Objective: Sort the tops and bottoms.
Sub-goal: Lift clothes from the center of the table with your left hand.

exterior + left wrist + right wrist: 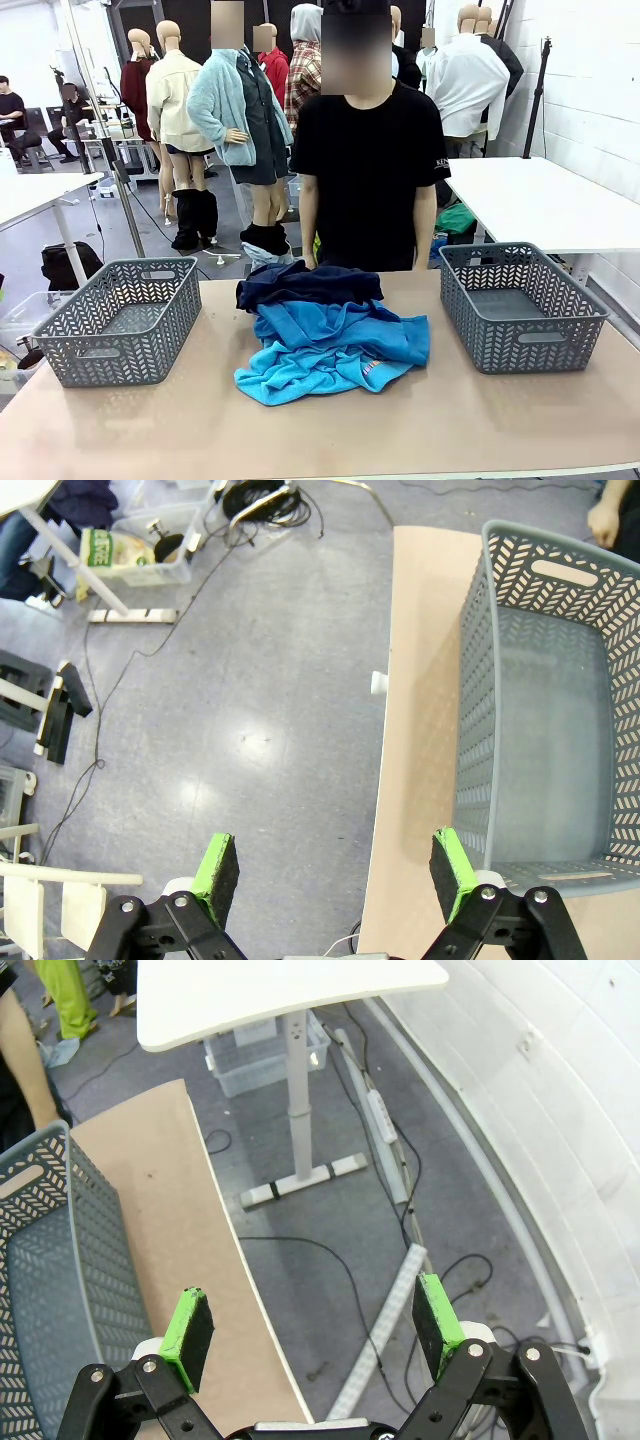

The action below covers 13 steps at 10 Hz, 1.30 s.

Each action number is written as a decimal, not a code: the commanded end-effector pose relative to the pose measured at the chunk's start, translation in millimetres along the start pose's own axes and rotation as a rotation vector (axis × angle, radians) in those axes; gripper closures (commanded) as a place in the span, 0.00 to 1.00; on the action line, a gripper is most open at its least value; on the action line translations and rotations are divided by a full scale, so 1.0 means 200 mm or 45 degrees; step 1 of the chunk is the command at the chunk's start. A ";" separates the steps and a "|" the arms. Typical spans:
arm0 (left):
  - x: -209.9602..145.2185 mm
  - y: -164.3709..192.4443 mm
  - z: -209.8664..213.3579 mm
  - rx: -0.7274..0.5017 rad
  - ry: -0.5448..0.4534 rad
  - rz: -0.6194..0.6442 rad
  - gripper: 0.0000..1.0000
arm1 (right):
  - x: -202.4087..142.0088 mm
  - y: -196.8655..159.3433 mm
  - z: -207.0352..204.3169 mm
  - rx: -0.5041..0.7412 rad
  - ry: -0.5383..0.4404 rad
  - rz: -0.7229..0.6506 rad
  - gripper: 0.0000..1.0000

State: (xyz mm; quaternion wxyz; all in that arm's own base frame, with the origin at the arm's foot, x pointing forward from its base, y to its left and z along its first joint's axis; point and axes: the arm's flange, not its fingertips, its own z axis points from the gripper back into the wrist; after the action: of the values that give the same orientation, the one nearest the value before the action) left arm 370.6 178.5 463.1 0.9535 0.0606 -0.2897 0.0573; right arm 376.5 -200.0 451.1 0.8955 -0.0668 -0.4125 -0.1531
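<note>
**A:** Why is everything in one heap?

**B:** It looks unsorted. The dark navy, nearly black soft garment lies at the far side. It is draped over the medium blue fabric top, which overlaps the bright turquoise fabric top nearest the robot. The pile sits mid-way along the tan table, probably so either arm can reach it.

**A:** And the baskets?

**B:** There is a grey plastic lattice basket on the left and a matching grey basket on the right. I'd guess one is for each category. Neither holds a garment yet.

**A:** The grippers?

**B:** The wrist cameras show them. The left gripper has its green pads spread wide with nothing between them, and it hangs over the table edge beside the left basket. The right gripper is just as wide apart and gripping nothing, out past the table's right edge.

**A:** What does the front camera add?

**B:** It shows the pile itself, and a person in a black T-shirt standing behind it. There is also a small red-white print on the turquoise piece, too small to read. The wrist views look down into the baskets.
</note>
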 end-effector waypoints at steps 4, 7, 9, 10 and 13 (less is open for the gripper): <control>0.00 0.01 0.01 0.006 0.001 -0.006 0.00 | 0.00 0.00 0.01 -0.001 0.013 0.007 0.00; 0.00 0.01 0.01 0.006 0.001 -0.006 0.00 | 0.00 0.00 0.01 -0.001 0.013 0.007 0.00; 0.00 0.01 0.01 0.006 0.001 -0.006 0.00 | 0.00 0.00 0.01 -0.001 0.013 0.007 0.00; 0.00 0.01 0.01 0.006 0.001 -0.006 0.00 | 0.00 0.00 0.01 -0.001 0.013 0.007 0.00; 0.11 -0.20 0.24 -0.139 -0.181 -0.243 0.00 | 0.00 0.00 0.01 -0.001 0.013 0.007 0.00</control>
State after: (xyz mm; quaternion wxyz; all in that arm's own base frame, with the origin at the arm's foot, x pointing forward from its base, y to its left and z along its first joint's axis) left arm 373.6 152.3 488.8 0.9456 0.0620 -0.3193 0.0070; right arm 376.6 -199.8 451.1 0.8956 -0.0668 -0.4125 -0.1528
